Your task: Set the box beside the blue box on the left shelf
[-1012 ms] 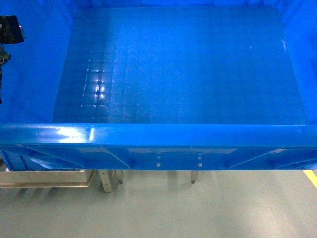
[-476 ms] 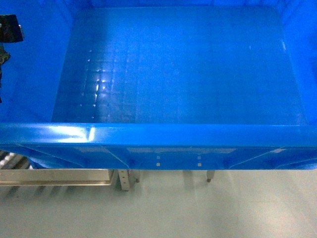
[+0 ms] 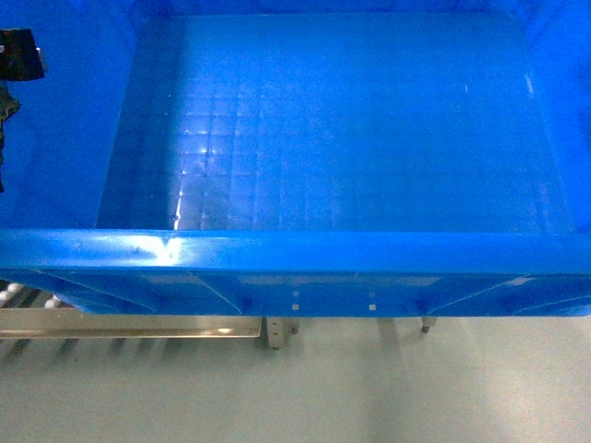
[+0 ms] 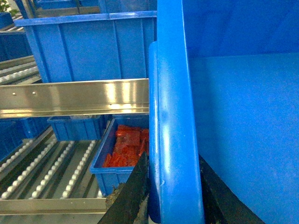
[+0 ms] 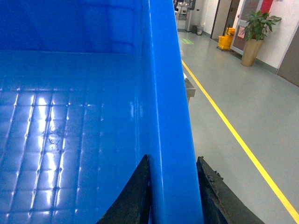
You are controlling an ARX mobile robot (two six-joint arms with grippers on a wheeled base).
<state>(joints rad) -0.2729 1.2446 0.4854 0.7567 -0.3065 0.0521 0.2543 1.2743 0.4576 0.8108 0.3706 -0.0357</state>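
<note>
The box (image 3: 332, 120), a large bright-blue crate with a grid-patterned floor, fills the head view and hangs above the floor. My left gripper (image 4: 175, 186) is shut on its left rim (image 4: 175, 116), one black finger (image 4: 133, 196) outside and one inside. My right gripper (image 5: 173, 186) is shut on the right rim (image 5: 166, 93) the same way. The left shelf's steel front rail (image 4: 74, 98) and white rollers (image 4: 46, 172) lie left of the box. Another blue box (image 4: 88, 46) stands on the shelf behind that rail. In the head view the rail (image 3: 138, 323) shows under the box's near wall.
A small blue bin of red parts (image 4: 124, 147) sits on the lower roller level, close to the held rim. Shelf legs (image 3: 277, 332) stand on the grey floor. To the right are a yellow floor line (image 5: 233, 130), a potted plant (image 5: 257, 32) and a yellow bucket (image 5: 225, 39).
In the head view the shelf rail and its legs have slid rightward under the box, and the yellow line at the right edge has left the frame. Both grips are unchanged.
</note>
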